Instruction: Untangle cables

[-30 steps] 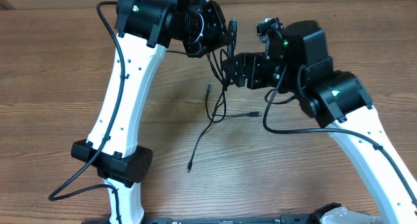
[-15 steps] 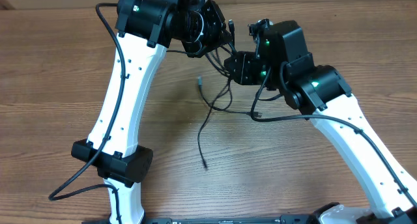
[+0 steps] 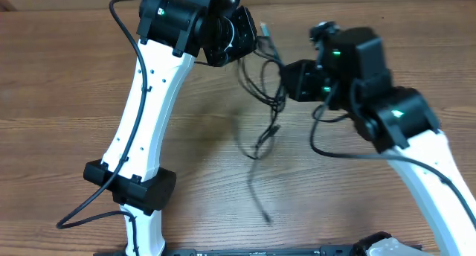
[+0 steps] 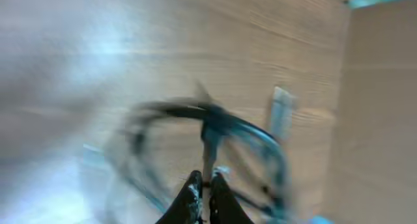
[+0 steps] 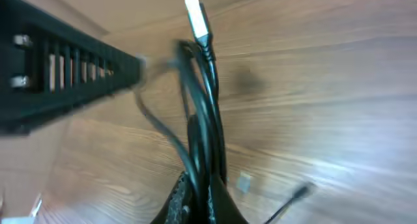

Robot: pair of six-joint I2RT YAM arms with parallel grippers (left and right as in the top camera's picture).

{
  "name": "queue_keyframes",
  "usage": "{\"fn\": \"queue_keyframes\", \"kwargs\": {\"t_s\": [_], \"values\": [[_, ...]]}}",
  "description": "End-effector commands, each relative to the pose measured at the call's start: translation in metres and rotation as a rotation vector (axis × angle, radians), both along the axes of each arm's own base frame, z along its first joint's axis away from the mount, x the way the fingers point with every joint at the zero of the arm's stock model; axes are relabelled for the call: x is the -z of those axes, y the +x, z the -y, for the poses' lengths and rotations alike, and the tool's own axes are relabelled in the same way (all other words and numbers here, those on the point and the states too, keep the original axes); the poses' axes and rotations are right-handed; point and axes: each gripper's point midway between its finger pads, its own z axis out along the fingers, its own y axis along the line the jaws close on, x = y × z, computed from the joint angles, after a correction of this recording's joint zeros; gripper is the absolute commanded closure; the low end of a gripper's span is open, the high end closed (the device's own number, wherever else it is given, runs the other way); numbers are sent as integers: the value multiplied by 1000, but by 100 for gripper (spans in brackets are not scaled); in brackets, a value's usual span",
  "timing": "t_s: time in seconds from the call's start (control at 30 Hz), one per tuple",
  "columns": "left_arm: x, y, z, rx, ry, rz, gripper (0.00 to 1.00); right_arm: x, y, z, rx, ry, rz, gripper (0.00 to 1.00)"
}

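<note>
Right, cables (image 3: pixel 265 100): the black tangle was up off the table (image 3: pixel 59 85), strung between the two grippers near the far middle, with loose strands trailing toward the near side.
Left gripper (image 3: pixel 253 40): pressed together on one strand of the cables. Its wrist view was badly blurred, but the fingertips (image 4: pixel 190 198) were nipping a thin wire, a loop arcing above them.
Right gripper (image 3: pixel 282 81): clamped tight on one thin strand. In its wrist view the fingers (image 5: pixel 174 210) pinched it by the bundle at the bottom edge, and the wires ran straight up from there.
Plug (image 5: pixel 197 19): a pale, flat-ended connector stood at the top of that bundle.
Loose end (image 3: pixel 265 216): one strand's tip hung lowest, over bare wood. Whether it touched the table, couldn't tell.
Left arm (image 3: pixel 141 129): white links and a black wrist, reaching in from the left.
</note>
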Motion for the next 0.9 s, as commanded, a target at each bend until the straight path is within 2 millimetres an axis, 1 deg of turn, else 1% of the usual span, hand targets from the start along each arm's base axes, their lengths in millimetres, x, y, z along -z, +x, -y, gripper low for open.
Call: {"fn": "queue_keyframes", "kwargs": {"t_s": [0.0,0.07,0.13,0.2,0.3,0.37,0.47,0.57,0.67,0.73,0.8,0.87], "values": [[-9,20,-40,140,230,233,85,-17,-8,24,50,43,9,96],[-9,19,-39,208,256,263,74,-10,-10,23,43,42,-23,96],[-8,15,-36,271,262,278,67,-3,-11,23,41,34,-54,96],[-8,9,-30,348,249,293,64,0,-13,19,19,46,-74,96],[-8,-4,-17,470,199,305,60,-1,-16,13,-11,70,-83,96],[-6,-12,-9,540,163,310,58,-1,-16,13,-6,74,-87,96],[4,-16,-7,573,151,279,56,0,-15,19,11,71,-93,96],[17,-19,-7,587,150,240,56,6,-8,41,127,74,-137,96],[29,-21,-7,602,155,208,55,3,-1,67,210,102,-153,96],[35,-22,-7,609,157,190,52,-6,1,81,238,131,-146,96],[39,-26,-3,640,145,187,47,-22,2,97,262,169,-125,96],[42,-34,8,721,105,205,37,-38,0,108,267,209,-94,96]]}}
